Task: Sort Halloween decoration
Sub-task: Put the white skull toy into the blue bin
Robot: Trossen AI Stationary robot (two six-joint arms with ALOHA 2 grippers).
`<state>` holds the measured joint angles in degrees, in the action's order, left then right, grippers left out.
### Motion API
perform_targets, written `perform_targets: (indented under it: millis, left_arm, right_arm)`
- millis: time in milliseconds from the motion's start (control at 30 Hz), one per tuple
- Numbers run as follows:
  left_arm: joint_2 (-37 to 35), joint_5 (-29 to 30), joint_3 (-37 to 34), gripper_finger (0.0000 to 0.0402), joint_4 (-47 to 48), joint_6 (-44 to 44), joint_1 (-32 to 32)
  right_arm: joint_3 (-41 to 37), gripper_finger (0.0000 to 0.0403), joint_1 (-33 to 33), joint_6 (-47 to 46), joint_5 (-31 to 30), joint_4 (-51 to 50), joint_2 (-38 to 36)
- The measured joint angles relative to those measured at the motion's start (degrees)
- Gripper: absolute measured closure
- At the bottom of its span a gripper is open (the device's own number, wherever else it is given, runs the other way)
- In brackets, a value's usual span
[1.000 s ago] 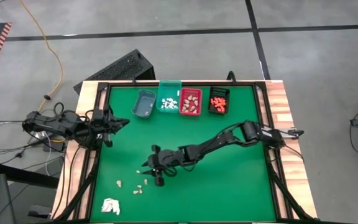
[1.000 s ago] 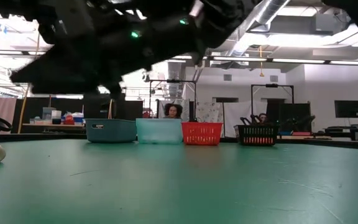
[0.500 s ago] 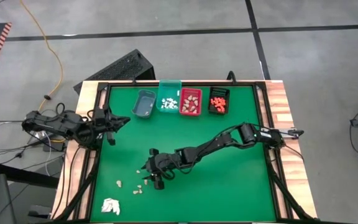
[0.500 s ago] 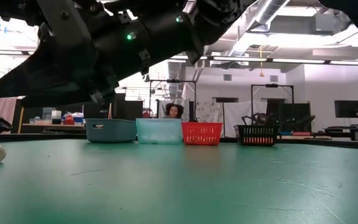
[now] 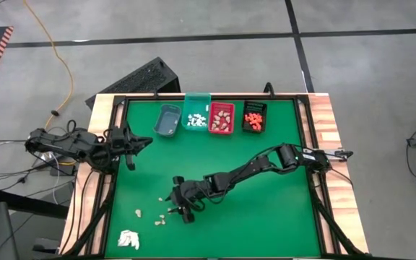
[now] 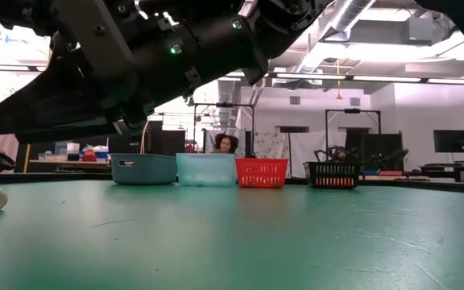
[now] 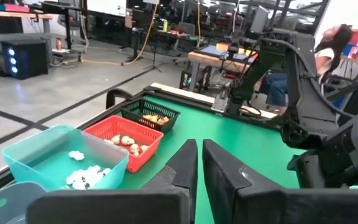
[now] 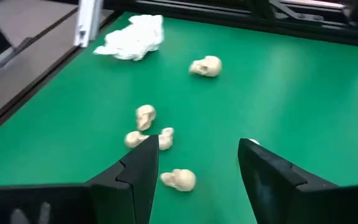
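done: white, tan, orange pieces sitting in bins (image 5: 221, 119)
left: few skulls (image 8: 178, 180) lying on counter (image 5: 266, 217)
right gripper (image 8: 194, 163): hovering apart over skulls
left gripper (image 7: 199, 163): waiting together

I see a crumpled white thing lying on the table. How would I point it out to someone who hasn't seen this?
Start at the green table and go to the front corner on the left arm's side, opposite the row of bins. The white papery wad lies there alone, past the loose beige skull pieces. It is larger, whiter and shapeless, while they are small and rounded.
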<state>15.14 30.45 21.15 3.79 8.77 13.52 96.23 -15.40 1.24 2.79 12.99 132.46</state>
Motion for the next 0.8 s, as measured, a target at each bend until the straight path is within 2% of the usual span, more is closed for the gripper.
perform_targets:
  millis: [300,433,567,800]
  left_arm:
    - [0.0,0.9,0.0,0.0339,3.6,1.7,0.0]
    - [0.0,0.4,0.0,0.0321,3.2,1.8,0.0]
    - [-0.1,0.4,0.0,0.0308,3.4,3.0,0.0]
    - [-0.1,0.4,0.0,0.0303,4.3,3.1,0.0]
  right_arm:
    - [0.0,0.0187,-1.1,7.6,2.0,1.4,0.6]
    - [0.1,0.0187,-1.2,7.8,4.0,4.1,2.8]
    - [1.2,0.0187,-1.1,7.6,3.6,4.7,4.4]
    - [1.7,0.0187,-0.2,4.9,5.3,5.6,6.4]
